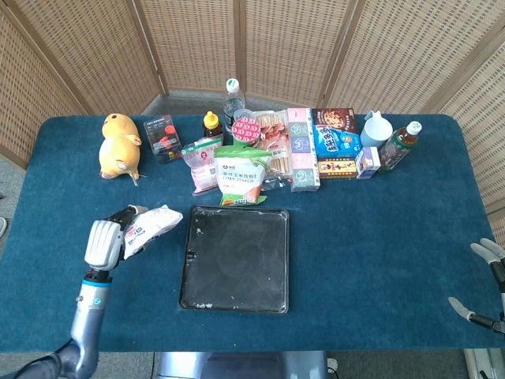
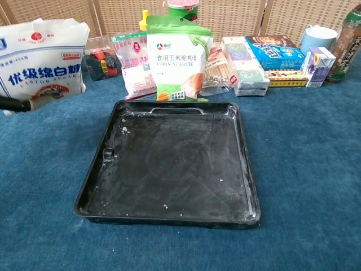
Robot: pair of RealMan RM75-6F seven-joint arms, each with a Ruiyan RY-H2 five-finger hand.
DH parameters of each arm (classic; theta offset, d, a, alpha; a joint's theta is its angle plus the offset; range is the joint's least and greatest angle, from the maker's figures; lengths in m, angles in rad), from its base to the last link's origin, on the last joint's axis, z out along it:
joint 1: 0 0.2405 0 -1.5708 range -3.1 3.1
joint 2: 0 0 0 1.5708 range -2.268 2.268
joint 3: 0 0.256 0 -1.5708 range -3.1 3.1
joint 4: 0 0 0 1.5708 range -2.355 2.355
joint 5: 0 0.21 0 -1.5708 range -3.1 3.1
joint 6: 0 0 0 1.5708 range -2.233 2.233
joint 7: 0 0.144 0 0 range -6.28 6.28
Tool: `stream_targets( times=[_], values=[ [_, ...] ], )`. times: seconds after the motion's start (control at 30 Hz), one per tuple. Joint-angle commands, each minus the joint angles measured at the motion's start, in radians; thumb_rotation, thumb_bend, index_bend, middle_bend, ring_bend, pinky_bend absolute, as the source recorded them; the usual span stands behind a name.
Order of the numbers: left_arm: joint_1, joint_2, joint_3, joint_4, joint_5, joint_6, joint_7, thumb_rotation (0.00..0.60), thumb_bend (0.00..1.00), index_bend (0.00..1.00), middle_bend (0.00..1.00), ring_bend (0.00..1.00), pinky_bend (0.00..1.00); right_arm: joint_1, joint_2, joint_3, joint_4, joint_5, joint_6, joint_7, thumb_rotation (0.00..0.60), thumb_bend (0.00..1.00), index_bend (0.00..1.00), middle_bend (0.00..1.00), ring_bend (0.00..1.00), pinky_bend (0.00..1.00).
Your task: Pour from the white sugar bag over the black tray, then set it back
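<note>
Head view looks down from high; chest view sits low and near; both share the black tray (image 1: pixel 234 259) (image 2: pixel 169 164).
</note>
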Motion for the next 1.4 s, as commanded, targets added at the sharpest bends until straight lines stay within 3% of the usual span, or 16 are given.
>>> stream_targets(
  times=[0.03,0.2,0.6,1.03,1.4],
  values=[
    [-0.048,0.153,0.025,-0.14,0.073,-0.051,0.13,0.6,0.42,0.85,0.67,0.66,0.66,-0.001,0.002,-0.001,-0.001,-0.003,0.002,0.002,0.553,0.13,0.17,0.11,0.17,0.22],
    [-0.089,0.315,0.038,-0.308,0.095,-0.156,0.312,0.6,0.44,0.85,0.67,0.66,0.66,-0.002,0.006,-0.001,-0.003,-0.003,0.005,0.011,0.551,0.13,0.17,0.11,0.17,0.22],
    [-0.167,0.457,0.04,-0.516,0.028,-0.366,0.771,0.6,0.44,0.87,0.67,0.66,0.66,-0.005,0.012,-0.005,-0.004,-0.016,0.012,0.025,0.553,0.13,0.17,0.11,0.17,0.22],
    [-0.26,0.484,0.044,-0.501,0.154,-0.448,1.239,0.6,0.38,0.88,0.67,0.66,0.68,-0.002,0.013,-0.009,-0.005,-0.015,0.004,0.025,0.553,0.13,0.17,0.11,0.17,0.22],
    [-0.316,0.484,0.051,-0.482,0.259,-0.507,1.444,0.6,0.36,0.89,0.67,0.66,0.68,-0.001,0.011,-0.008,-0.005,-0.011,0.001,0.02,0.553,0.13,0.17,0.11,0.17,0.22]
  ],
)
